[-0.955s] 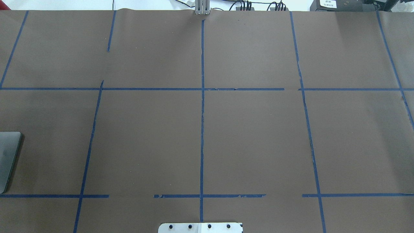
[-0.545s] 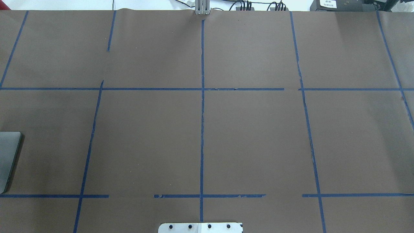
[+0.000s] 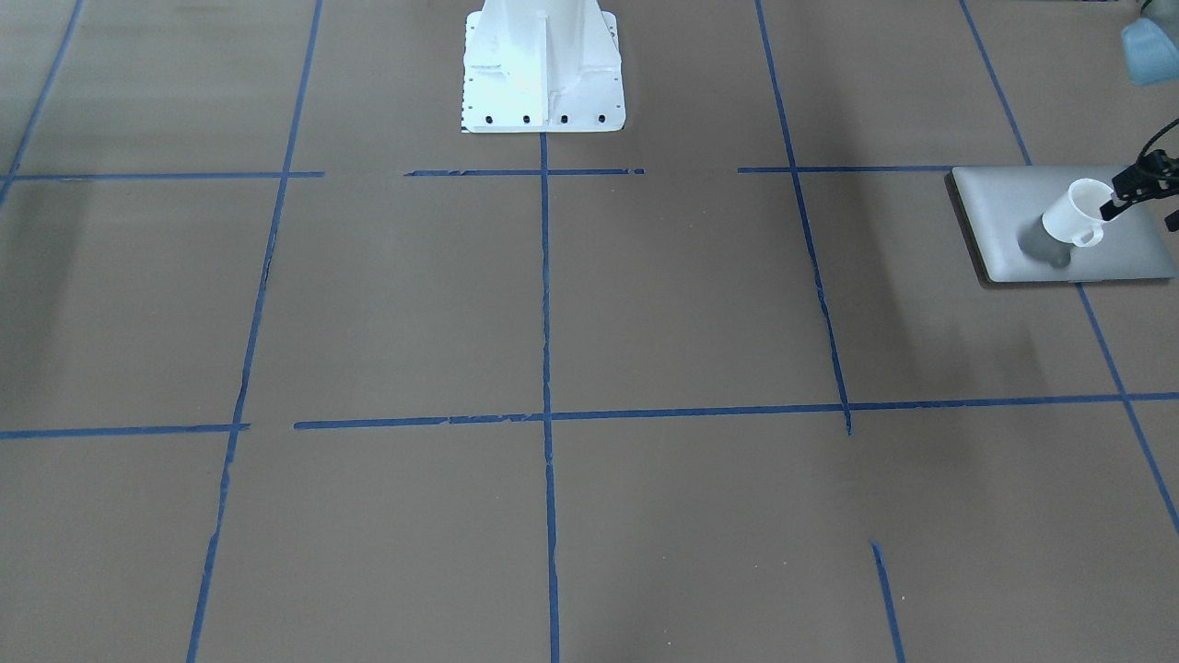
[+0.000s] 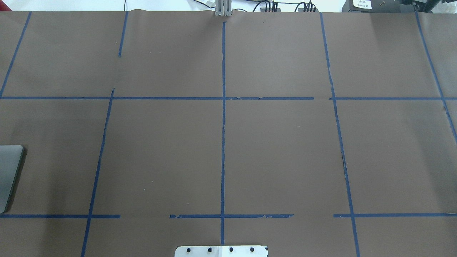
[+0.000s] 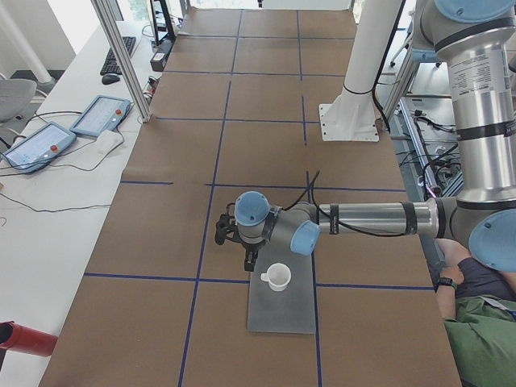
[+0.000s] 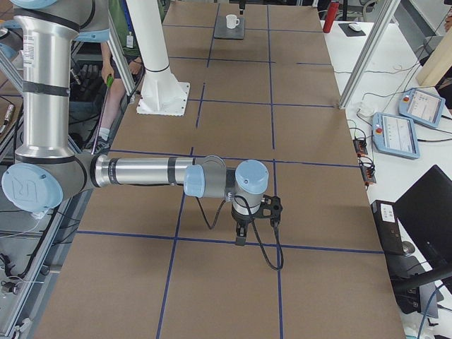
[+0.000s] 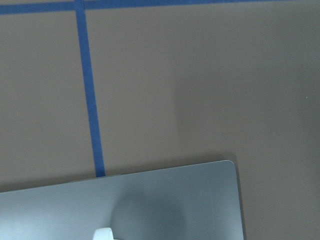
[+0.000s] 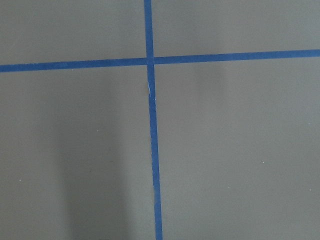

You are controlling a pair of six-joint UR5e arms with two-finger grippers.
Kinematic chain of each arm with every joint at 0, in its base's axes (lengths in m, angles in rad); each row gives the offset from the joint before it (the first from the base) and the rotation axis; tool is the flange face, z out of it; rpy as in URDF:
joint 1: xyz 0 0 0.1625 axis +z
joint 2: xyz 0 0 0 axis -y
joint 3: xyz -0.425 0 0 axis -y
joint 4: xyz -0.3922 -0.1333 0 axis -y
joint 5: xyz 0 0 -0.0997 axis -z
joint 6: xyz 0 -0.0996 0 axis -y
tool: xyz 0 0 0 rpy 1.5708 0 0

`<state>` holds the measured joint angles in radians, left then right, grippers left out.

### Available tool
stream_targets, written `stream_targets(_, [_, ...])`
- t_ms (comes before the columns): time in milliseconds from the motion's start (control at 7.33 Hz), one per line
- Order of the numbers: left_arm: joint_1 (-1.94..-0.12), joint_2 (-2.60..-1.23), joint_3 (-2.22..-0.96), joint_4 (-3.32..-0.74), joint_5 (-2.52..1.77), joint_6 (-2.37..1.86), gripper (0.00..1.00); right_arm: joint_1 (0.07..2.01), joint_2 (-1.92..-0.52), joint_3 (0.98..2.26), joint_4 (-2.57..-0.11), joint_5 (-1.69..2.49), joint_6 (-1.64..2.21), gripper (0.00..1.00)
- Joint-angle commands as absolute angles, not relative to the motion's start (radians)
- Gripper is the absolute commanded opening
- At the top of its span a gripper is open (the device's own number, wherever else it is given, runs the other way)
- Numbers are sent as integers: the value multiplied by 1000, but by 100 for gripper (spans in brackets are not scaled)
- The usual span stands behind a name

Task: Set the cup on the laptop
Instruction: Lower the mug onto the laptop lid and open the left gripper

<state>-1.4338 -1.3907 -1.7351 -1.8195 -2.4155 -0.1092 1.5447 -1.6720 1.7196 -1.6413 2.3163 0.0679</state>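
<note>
Cup (image 3: 1070,217) upright on laptop (image 3: 1004,207) lid, left end of tabletop (image 3: 645,304). Overhead view shows only laptop corner, no cup. Left claw (image 5: 250,261) just beside cup, half cut off; spread. Right claw (image 6: 240,236) at right end above blue tape line (image 8: 154,150); spread. White pedestal (image 3: 542,69) well apart.

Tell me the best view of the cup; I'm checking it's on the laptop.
Exterior left: the cup stands whole on the laptop. Front-facing shows it at the edge, exterior right tiny, left wrist a sliver, overhead nothing.
</note>
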Motion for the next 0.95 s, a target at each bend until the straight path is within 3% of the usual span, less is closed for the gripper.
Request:
stream_targets(0, [-1596,-1449,-1787,-1561,-2353,62,100,1545,-1672,1720,-1641,2316,67,100])
stream_targets(136, [-1699,-1448,-1868,-1458,-2352,69,100,1545,-1672,1720,-1641,2316,69,100])
stream_targets(409, [-1709,-1443,-1917,-1318,-2341,63,100,1545,-1672,1720,-1641,2316,67,100])
stream_targets(545, [-1709,-1433,-1911,-1304,-2342,55,100,1545,-1672,1720,-1641,2316,67,100])
stream_targets(818, [-1701,-1428,-1762,-1406,-2349,60,100,1545,-1672,1720,-1641,2316,67,100])
